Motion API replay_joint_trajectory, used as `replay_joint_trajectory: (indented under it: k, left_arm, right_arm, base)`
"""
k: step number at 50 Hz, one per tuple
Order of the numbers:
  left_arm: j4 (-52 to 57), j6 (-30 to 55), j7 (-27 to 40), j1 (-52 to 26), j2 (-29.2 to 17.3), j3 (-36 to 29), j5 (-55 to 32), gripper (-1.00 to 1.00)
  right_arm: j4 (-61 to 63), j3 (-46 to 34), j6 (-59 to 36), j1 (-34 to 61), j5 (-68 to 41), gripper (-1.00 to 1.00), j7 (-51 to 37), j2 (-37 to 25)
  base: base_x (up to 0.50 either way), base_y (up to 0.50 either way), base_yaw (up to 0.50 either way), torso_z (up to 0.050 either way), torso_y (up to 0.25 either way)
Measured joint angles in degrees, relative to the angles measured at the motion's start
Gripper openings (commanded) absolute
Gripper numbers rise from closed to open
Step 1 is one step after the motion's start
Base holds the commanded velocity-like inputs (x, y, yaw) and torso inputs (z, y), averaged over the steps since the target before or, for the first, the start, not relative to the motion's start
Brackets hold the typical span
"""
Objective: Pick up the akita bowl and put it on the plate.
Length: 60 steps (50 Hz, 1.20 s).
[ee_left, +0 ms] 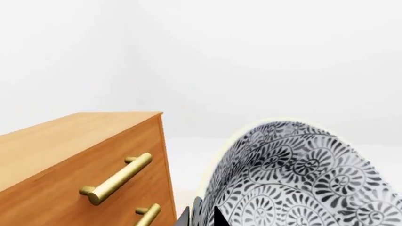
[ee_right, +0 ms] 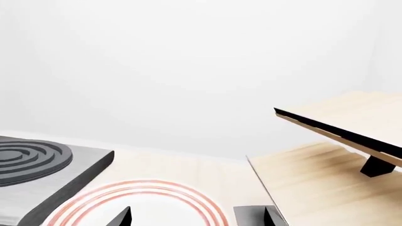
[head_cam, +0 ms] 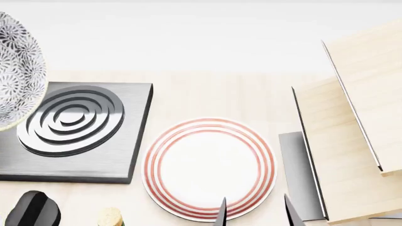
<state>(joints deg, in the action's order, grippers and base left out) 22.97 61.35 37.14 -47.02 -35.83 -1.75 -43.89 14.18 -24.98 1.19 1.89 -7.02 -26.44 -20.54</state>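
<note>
Akita bowl (head_cam: 18, 70) tilted high at far left, prob. pinched by left gripper (ee_left: 202, 217), grip unclear; could slip before plate (head_cam: 209, 168). Right gripper (head_cam: 254, 213) spread, empty.

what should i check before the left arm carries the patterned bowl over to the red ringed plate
1. Grip on the deep white bowl with grey-black flower pattern: cannot tell. It fills the left wrist view close to the left gripper, but the finger contact is hardly visible.
2. Bowl lifted: ok. In the head view it sits high at the left edge, over the square grey stove burner.
3. Flat white plate with thin red rings free: ok, nothing lies on it.
4. Right gripper out of the way: not ok. Its fingertips hang open at the plate's near rim.
5. Wooden cabinet with brass handles: cannot tell the clearance; it is near the bowl.
</note>
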Motion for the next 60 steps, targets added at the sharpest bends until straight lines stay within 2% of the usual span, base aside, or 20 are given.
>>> replay_joint_trajectory:
  k: [22,60]
  left_arm:
    - [-7.1,-3.3,-2.5,-6.3,3.5,-10.0,5.5,-1.00]
    - [-22.6,-8.4,-7.1,-14.5,13.3,-25.6,13.6,-1.00]
  right_arm:
    - [-0.5,-0.1,0.5,-0.1,-0.2,1.00,-0.3,-0.2]
    - [-1.8,-1.9,0.8,0.4,0.4,1.00,-0.2,0.2]
  base:
    - [0.00,0.00,0.00,0.000,0.000]
    - [0.00,0.00,0.00,0.000,0.001]
